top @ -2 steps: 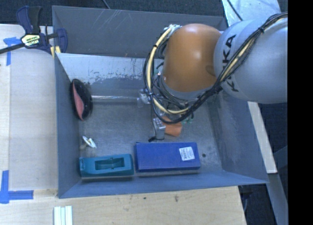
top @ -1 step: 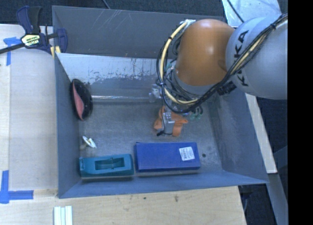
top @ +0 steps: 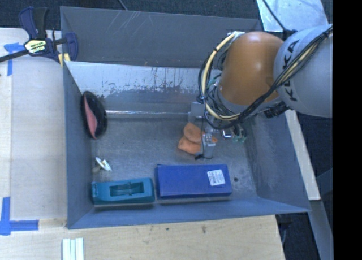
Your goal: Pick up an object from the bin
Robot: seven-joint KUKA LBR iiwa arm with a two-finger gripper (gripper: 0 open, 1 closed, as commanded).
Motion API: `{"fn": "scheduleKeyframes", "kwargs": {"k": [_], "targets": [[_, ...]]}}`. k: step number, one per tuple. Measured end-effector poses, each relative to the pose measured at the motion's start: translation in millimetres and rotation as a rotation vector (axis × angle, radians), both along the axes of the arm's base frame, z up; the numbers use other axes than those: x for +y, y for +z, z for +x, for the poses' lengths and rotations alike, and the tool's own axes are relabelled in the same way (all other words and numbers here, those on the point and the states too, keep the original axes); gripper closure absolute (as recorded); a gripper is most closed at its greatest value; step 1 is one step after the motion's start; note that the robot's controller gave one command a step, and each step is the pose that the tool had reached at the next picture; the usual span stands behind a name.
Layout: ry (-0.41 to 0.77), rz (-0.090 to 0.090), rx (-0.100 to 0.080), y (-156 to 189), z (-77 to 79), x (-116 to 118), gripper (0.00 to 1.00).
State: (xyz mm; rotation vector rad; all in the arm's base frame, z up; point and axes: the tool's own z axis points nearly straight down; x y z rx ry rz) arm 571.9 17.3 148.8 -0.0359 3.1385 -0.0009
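My gripper (top: 205,147) hangs low in the middle of the bin, under the arm's orange dome. Its tip is right against the right side of a small orange lumpy thing (top: 188,139) that lies on the bin floor; whether it holds that thing I cannot tell. Just in front of the gripper lies a flat dark blue box (top: 189,182) with a white label, close to the front wall.
A teal tape dispenser (top: 123,191) lies left of the blue box in the front left corner. A small white and metal piece (top: 103,164) sits above it. A black and pink oval thing (top: 94,114) leans on the left wall.
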Motion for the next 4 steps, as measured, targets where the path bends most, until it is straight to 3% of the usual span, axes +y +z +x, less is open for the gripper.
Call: {"fn": "scheduleKeyframes", "kwargs": {"k": [1, 2, 3, 4], "targets": [[0.067, 0.001, 0.000, -9, 5.0, -16, 0.00], [-0.084, 0.001, 0.000, -54, -1.0, -25, 1.00], [-0.084, 0.001, 0.000, -54, -1.1, -25, 1.00], [-0.042, 0.000, -0.010, 127, 19.2, -38, 1.00]]}}
